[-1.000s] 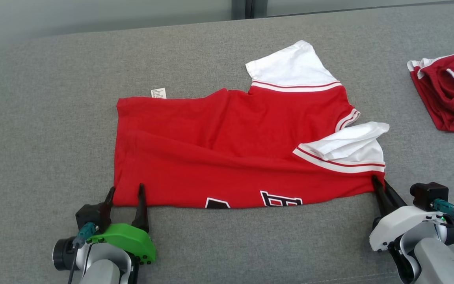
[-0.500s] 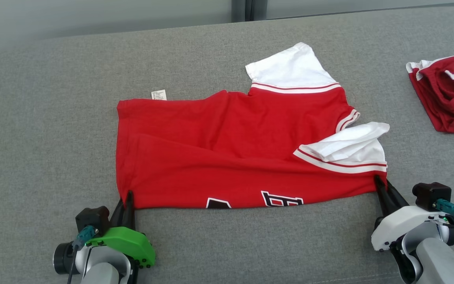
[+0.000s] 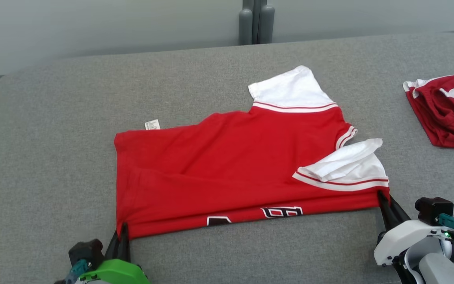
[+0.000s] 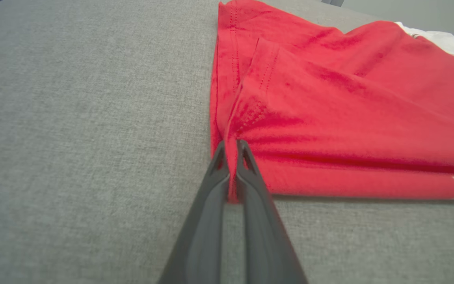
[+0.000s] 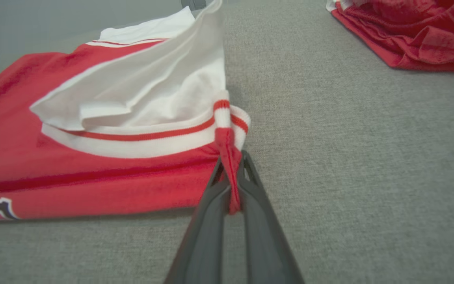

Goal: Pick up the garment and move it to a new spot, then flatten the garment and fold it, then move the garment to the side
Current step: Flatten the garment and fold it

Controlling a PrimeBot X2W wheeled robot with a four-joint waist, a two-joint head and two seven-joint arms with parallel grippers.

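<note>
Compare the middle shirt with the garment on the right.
The shirt lies spread out; the garment is bunched up. The left gripper and right gripper pinch the shirt's near corners; the garment lies untouched. Both are red with white trim.

One spread garment (image 3: 227, 173), one bunched heap (image 3: 445, 114), seemingly one garment, and two claws: left claw (image 3: 122, 228), right claw (image 3: 380, 194).

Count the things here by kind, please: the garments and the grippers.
Garments: 2 (spread red shirt, crumpled red garment)
Grippers: 2 (left gripper, right gripper, both shut on the shirt's near edge)
Total: 4
</note>
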